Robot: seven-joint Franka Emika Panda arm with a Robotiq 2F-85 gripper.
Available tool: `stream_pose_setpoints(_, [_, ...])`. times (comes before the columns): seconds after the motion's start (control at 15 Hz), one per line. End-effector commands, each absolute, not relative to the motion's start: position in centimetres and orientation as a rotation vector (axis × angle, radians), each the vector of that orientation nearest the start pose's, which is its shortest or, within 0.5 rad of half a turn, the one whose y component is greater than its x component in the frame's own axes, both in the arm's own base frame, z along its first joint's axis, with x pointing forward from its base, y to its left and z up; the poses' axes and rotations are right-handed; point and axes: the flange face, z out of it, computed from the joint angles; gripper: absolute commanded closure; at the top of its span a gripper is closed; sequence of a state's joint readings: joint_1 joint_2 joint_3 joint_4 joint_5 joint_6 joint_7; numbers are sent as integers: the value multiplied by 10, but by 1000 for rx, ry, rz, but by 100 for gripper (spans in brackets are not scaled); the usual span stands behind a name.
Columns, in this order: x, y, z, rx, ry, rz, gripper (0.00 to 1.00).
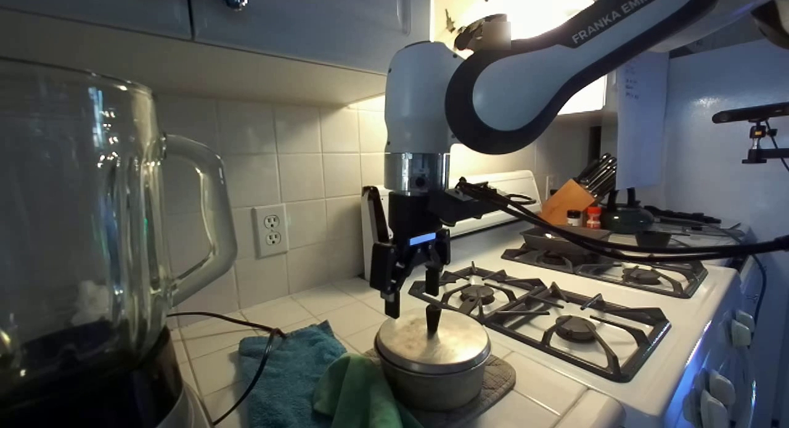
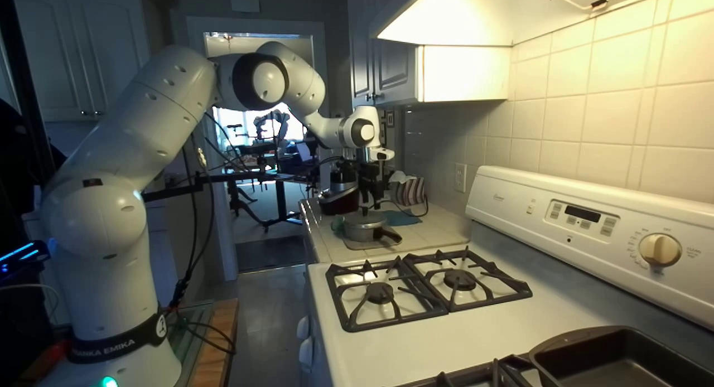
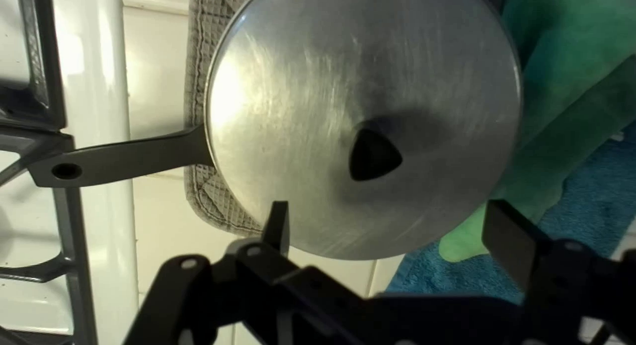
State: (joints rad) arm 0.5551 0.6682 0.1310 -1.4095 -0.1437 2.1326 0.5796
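Round silver metal lid (image 3: 308, 121) with black three-sided knob (image 3: 373, 157): seated flat on a round dull-grey metal saucepan (image 1: 431, 388), atop a grey quilted potholder (image 3: 198, 71), on the white tiled counter (image 1: 542, 375) beside the white gas stove (image 2: 446, 348). Visible there in both exterior views. Note long dark handle (image 3: 119, 161) of the saucepan, pointing toward the stove in the wrist view. Away from the handle: crumpled green cloth (image 1: 354, 385), close against the saucepan, lying partly over a blue terry towel (image 1: 293, 366). Black end effector (image 1: 412, 301) released, with jaws spread wide and nothing held; hangs above the lid. In an exterior view, near the knob but with a visible gap; in the wrist view, knob off the line between the fingertips. Exact clearance not readable. Progress, judged from this layout: lid in place and end effector positioned overhead, so both taken as done. No hold on the knob. Remaining, by inference: either a grasp of the knob or withdrawal from above it. Cannot tell whether now before a grasp or after a release.
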Motion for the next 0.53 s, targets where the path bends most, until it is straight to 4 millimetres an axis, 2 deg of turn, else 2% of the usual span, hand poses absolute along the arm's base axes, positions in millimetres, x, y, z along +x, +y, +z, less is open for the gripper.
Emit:
stream_pose_setpoints(0.0, [581,444,311,-3195,-234,-69,4])
stream_pose_setpoints(0.07, [580,443,310,-3205,-235,-52,19])
stream_pose_setpoints(0.13, [579,442,308,-3212,-236,-38,29])
stream_pose_setpoints(0.2, [578,442,307,-3215,-236,-26,29])
stream_pose_setpoints(0.47, [577,442,305,-3210,-236,-4,58])
